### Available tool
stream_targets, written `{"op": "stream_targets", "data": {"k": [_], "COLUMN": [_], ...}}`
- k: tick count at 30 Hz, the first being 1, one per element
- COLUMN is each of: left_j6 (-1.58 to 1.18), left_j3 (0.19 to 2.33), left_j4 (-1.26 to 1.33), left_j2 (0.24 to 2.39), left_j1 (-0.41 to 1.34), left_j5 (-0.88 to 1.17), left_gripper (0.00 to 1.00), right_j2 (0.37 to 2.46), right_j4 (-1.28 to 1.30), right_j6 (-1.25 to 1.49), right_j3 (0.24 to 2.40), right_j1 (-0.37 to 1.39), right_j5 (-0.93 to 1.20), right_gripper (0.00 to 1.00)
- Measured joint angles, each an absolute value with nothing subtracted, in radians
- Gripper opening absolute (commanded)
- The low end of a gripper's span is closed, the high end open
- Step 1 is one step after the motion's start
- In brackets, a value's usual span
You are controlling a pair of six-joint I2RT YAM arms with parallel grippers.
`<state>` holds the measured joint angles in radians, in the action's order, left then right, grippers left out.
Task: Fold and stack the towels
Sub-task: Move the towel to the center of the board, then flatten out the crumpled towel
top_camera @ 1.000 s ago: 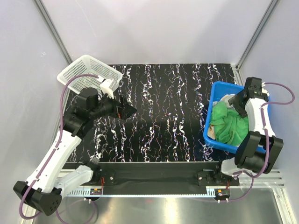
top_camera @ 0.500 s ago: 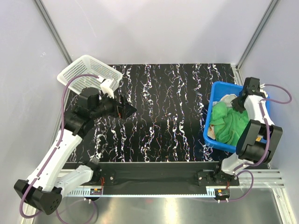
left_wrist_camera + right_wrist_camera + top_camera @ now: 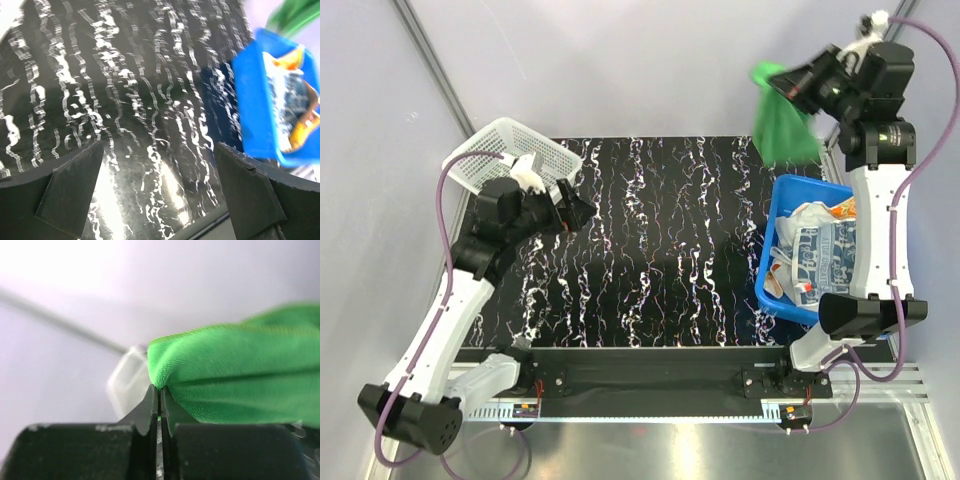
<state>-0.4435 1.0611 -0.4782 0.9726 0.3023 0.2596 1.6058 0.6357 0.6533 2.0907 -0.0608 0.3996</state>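
Right gripper (image 3: 798,84) is held high over the far right corner of the table (image 3: 660,250), jaws clenched on a fold of the green towel (image 3: 783,125). In the right wrist view the two fingers meet with only a thin edge of the cloth pinched between them. The bulk of the towel (image 3: 230,375) bunches to the right of the fingertips. From above, the towel hangs free in the air, beyond the far rim of the blue tub (image 3: 771,245) and touching nothing else.

Other towels (image 3: 818,250) lie heaped in the tub as crumpled white, orange and dark patterned cloth. The right arm (image 3: 875,230) stands upright across the tub's right side and hides that wall from above.

Left gripper (image 3: 580,208) hovers over the far left part of the table, jaws spread wide with nothing between them. Its wrist view shows bare marbled tabletop between the fingers, with the tub (image 3: 252,105) off to the right.

White mesh basket (image 3: 490,150) sits at the far left corner, just behind the left arm's wrist, which covers part of its near rim.
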Motion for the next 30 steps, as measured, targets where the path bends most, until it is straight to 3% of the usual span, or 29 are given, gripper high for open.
{"op": "stream_targets", "data": {"k": [4,12,13,17,18,22,25,30], "left_j6": [-0.442,-0.426,-0.426,-0.425,-0.425,-0.44,-0.462,-0.489], "left_j3": [1.105,1.11,1.092,1.001,0.978,0.91,0.879,0.881], "left_j4": [-0.524,-0.583,-0.583,-0.591,-0.593,-0.586,-0.533,-0.453], "left_j2": [1.003,0.923,0.907,0.871,0.873,0.923,0.987,1.145], "left_j1": [0.283,0.283,0.283,0.283,0.282,0.282,0.284,0.323], "left_j5": [0.221,0.126,0.119,0.097,0.096,0.114,0.158,0.208], "left_gripper": [0.99,0.98,0.97,0.95,0.94,0.89,0.79,0.74], "right_j2": [1.589,1.371,1.375,1.376,1.365,1.241,1.187,1.403], "right_j4": [0.592,0.357,0.348,0.375,0.404,0.5,0.484,0.422], "right_j6": [0.685,0.686,0.682,0.672,0.669,0.654,0.623,0.514], "right_j3": [2.141,1.314,1.205,0.873,0.823,0.775,0.843,1.079], "right_j1": [0.083,0.263,0.282,0.328,0.334,0.339,0.339,0.382], "right_j5": [0.502,0.541,0.533,0.474,0.456,0.383,0.352,0.306], "right_gripper": [0.0,0.05,0.08,0.43,0.46,0.5,0.42,0.37]}}
